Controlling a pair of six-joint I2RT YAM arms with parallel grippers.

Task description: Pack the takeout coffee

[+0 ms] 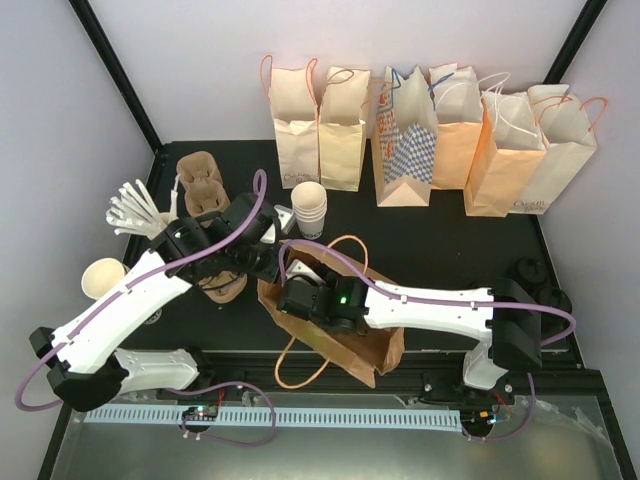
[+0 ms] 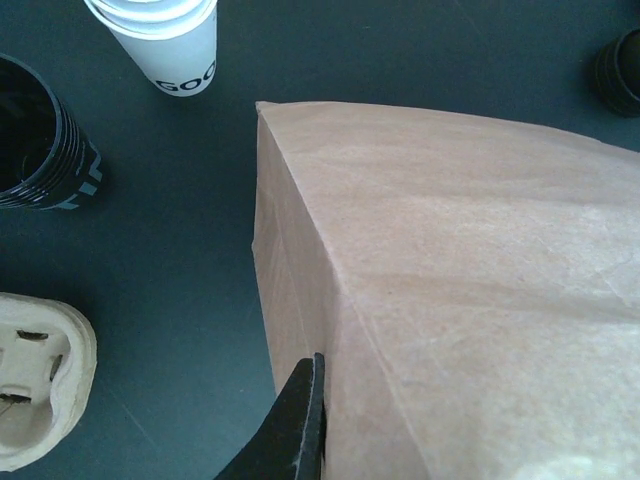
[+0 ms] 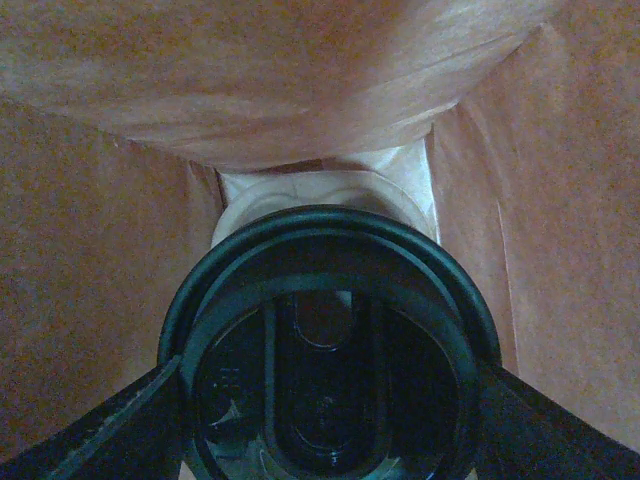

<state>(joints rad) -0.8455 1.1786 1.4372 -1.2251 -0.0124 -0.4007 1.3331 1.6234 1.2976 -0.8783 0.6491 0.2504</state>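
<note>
Now the right end effector [image 3: 325, 425] is clamping the coffee [image 3: 330, 300] inside the bag [image 1: 385, 352] at frame centre, cup axis pointing deeper in, while the closed left end effector [image 2: 308, 420] is touching the bag's edge.

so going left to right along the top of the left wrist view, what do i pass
black cup stack → white cup stack → brown paper bag → small round black item at the right edge; the pulp cup carrier sits under the black cups, so i left it out
</note>
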